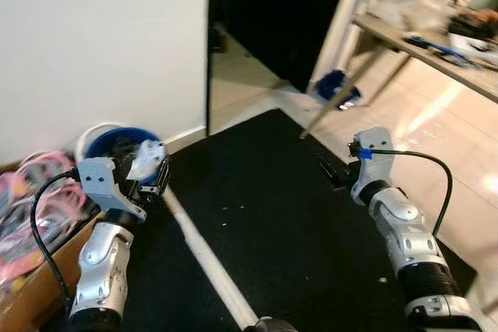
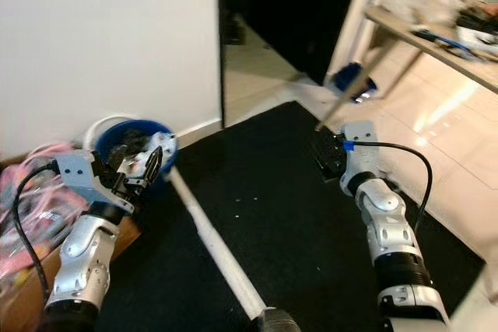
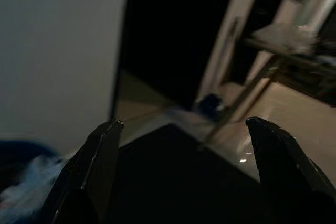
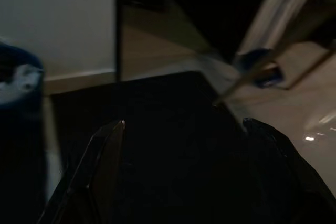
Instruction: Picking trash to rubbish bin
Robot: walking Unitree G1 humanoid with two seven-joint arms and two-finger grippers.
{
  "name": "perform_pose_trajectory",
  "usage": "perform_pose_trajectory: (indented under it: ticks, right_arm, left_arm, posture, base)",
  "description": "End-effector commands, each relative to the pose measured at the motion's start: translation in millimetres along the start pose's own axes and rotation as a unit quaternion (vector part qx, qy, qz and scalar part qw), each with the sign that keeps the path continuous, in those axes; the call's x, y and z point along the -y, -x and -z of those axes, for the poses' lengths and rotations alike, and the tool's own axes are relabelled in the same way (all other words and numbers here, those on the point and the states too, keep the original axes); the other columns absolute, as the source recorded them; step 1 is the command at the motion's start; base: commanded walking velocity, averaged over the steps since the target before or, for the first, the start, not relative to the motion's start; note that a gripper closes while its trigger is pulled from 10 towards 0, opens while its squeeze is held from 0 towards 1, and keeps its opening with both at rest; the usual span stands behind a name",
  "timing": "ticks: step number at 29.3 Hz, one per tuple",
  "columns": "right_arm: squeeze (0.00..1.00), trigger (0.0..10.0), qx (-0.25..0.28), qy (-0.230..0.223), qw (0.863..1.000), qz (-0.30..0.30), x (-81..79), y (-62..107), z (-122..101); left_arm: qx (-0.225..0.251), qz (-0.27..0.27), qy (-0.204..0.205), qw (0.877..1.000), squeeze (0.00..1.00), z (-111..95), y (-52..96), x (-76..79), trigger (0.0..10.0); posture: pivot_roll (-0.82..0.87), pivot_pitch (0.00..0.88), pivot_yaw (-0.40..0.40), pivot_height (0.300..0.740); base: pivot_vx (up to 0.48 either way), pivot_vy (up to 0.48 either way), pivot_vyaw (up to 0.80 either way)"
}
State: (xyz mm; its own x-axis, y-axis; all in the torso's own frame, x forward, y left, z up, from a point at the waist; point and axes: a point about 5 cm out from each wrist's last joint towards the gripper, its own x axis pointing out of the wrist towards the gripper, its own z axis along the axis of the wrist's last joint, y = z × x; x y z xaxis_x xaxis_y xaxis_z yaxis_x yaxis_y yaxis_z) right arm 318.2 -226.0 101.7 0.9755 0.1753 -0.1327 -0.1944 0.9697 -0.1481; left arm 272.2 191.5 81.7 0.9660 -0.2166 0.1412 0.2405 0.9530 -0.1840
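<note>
Beside the white wall, on a black mat (image 1: 264, 215), the blue bin (image 2: 128, 141) holds crumpled white trash (image 1: 146, 157), probably light, soft and best pinched by a fold; left gripper (image 2: 134, 170) and right gripper (image 4: 184, 182) both gape empty.

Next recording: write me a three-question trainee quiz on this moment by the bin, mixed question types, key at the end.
1. True or false: the blue rubbish bin stands against the white wall.
2. Which gripper is next to the bin? A) left gripper B) right gripper
3. Fill in: both grippers' fingers are spread ____, holding nothing.

Key
1. True; white trash already lies inside it.
2. A; the right one hangs over the black mat.
3. Open, as both wrist views show.
</note>
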Motion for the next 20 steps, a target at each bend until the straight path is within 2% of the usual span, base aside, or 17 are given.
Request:
perform_pose_trajectory:
  ticks: [1, 20]
  right_arm:
    - [0.00, 10.0, -0.001, 0.002, 1.000, -0.003, -2.2, -0.4, 0.5]
    - [0.00, 10.0, -0.001, 0.004, 1.000, -0.003, -2.3, -0.2, -0.2]
  left_arm:
    - [-0.009, -0.006, -0.002, 1.000, 0.00, 3.7, 4.6, -3.4, 10.0]
    - [-0.010, -0.007, -0.003, 1.000, 0.00, 3.8, 4.5, -3.9, 10.0]
  posture:
    - [0.01, 0.000, -0.038, 0.740]
    - [0.01, 0.000, -0.036, 0.740]
  base:
    - [0.000, 0.000, -0.80]
    - [0.000, 0.000, -0.80]
